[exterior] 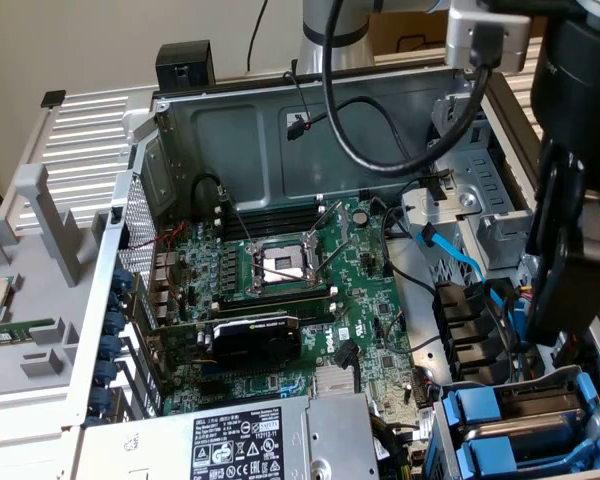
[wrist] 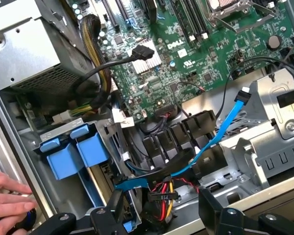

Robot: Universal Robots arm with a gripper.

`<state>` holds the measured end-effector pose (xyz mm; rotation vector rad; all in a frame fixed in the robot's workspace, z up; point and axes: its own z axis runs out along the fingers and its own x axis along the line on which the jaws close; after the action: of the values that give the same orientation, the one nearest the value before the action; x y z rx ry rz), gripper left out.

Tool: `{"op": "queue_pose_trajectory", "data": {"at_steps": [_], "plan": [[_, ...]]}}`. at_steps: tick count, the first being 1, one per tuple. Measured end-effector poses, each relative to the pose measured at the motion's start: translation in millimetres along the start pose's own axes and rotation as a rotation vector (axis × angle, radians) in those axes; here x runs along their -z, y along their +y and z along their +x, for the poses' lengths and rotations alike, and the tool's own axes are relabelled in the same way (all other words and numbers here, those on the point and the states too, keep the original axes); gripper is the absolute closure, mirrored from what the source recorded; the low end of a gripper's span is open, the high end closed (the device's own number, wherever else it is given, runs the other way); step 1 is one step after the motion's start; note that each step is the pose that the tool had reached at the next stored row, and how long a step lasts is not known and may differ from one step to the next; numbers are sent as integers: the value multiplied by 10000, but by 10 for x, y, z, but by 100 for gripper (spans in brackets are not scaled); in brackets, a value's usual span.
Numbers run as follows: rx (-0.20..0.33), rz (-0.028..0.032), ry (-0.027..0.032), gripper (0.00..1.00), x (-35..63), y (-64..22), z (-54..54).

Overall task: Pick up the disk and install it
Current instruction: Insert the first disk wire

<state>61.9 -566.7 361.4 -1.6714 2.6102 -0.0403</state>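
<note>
The pincer (wrist: 159, 218) hangs inside the open computer case (exterior: 180, 130) with its black fingers (wrist: 110, 215) spread wide and nothing held between them. Directly under the gap lie a bundle of red, yellow and black wires (wrist: 162, 193) and a flat blue cable (wrist: 220, 134) that runs off across the metal cage (wrist: 269, 112).

Taking the power supply (exterior: 280, 440), the silver box with the black-and-white warning label, as the landmark, two blue frames (wrist: 71, 159) stand on edge in the slot just beside it. The disk is probably in one of them. They are seen edge-on, though, and I cannot tell which one carries it.

The pincer is on the far side of these frames from the power supply. It is near them but not touching, and the finger closer to the power supply is just beside the slot they stand in.

The motherboard (exterior: 300, 290) lies alongside the power supply, well apart from the pincer.

A person's hand (wrist: 10, 198) rests at the case's edge, near the blue frames and farther from the power supply than they are.
</note>
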Motion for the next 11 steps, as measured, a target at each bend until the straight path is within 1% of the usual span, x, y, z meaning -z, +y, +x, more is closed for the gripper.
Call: {"op": "queue_pose_trajectory", "data": {"at_steps": [3, 6, 7, 9, 11], "plan": [[1, 10, -4, 29, -33, 14, -1], [1, 23, -12, 29, -45, 22, -16], [1, 34, -16, 29, -47, 22, -16], [0, 77, -32, 29, -58, 23, -16], [1, 101, -42, 29, -68, 24, -17]]}}
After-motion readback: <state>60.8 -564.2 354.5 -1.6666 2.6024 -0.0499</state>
